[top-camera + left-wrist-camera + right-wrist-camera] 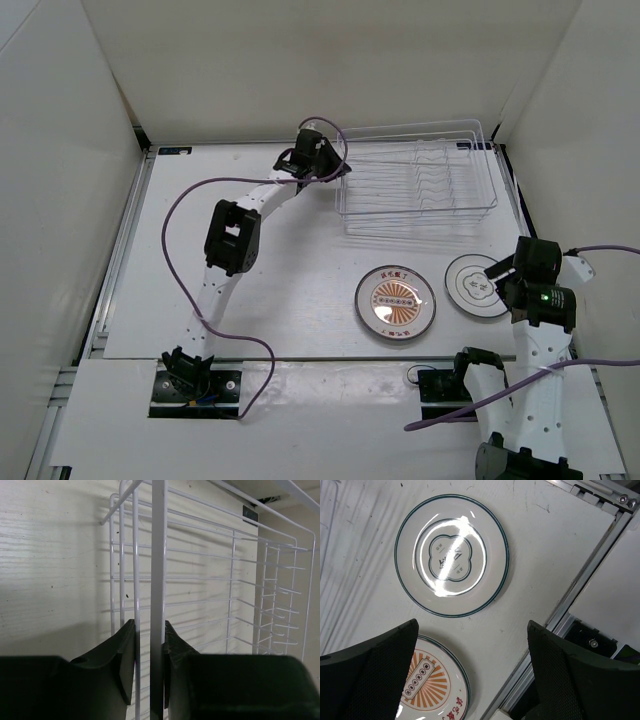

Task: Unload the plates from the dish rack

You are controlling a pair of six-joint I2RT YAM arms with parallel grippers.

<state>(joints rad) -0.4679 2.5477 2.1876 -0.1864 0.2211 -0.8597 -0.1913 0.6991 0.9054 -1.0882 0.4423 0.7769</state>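
The dish rack [420,182] of thin white wire stands at the back right of the table, and I see no plates in it. My left gripper [338,166] is at its left end. In the left wrist view the left gripper [149,625] is shut narrowly on upright wires of the rack [158,555]. Both plates lie flat on the table in front of the rack: the orange sunburst plate [395,302] [427,685] and the white ringed plate [476,286] [452,555]. My right gripper [505,276] [472,627] hangs open above the table just beside them, holding nothing.
White walls close in the table on three sides. A metal rail [580,585] runs along the table's right edge next to the white plate. A purple cable [185,215] loops beside the left arm.
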